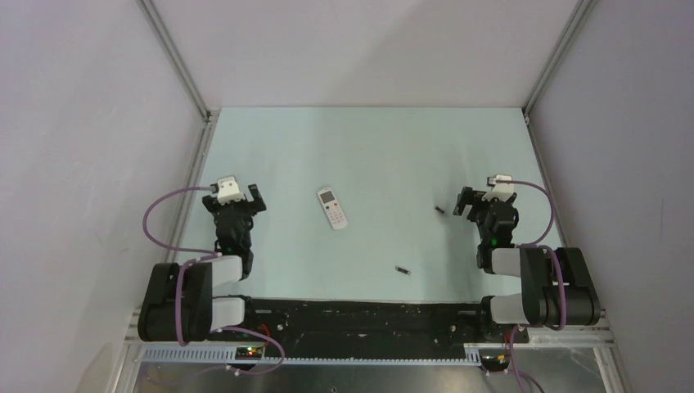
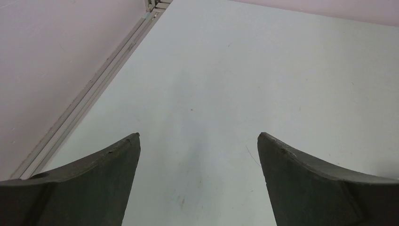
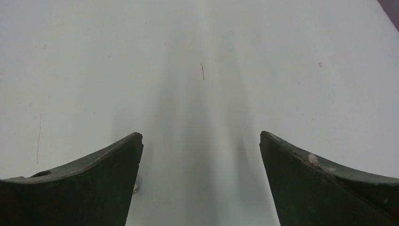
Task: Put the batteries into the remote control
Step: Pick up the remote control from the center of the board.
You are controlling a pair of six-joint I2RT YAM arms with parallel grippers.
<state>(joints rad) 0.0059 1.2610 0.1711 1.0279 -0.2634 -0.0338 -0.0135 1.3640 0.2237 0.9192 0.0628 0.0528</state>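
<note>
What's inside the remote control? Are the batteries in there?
Can't see inside: the remote control lies buttons-up on the table, hiding its back. Outside it lie the near battery and the far battery.

Two batteries (image 1: 402,269) (image 1: 439,210), one remote control (image 1: 332,207)

Wide table (image 1: 368,147) gaps separate the remote control (image 1: 332,207) and 2 batteries (image 1: 439,210) (image 1: 402,269).

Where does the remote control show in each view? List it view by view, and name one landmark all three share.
Top external: the remote control lies on the table, slightly left of centre.
Left wrist: not in it.
Right wrist: not in it.
Shared landmark: the pale table surface, visible in all three views.
</note>
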